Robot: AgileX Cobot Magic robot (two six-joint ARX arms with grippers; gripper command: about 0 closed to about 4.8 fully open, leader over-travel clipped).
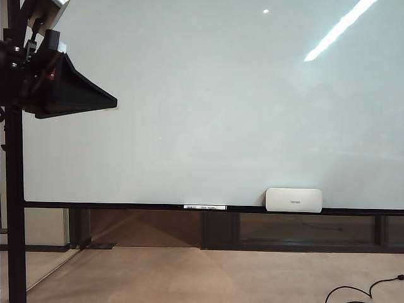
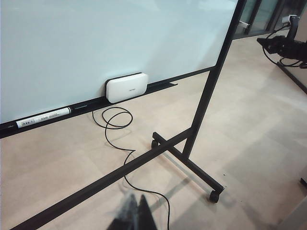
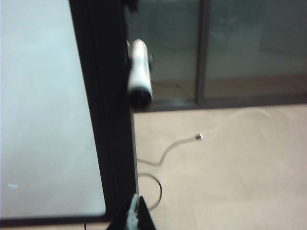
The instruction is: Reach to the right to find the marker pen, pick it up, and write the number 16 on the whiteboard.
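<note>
Whiteboard fills the exterior view, surface blank, no strokes legible. On its bottom ledge: a marker pen lying flat at about 6 o'clock, and a white rounded block at roughly 5 o'clock, well apart from the pen. Left gripper hangs over the floor near a black cable, jaws pinched together, empty. Right gripper sits by the board's black frame, closed, holding nothing.

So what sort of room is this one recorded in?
Probably an office or meeting room: a large rolling whiteboard on a black wheeled stand, a marker pen and eraser block on its ledge, beige floor, glass partitions behind.
</note>
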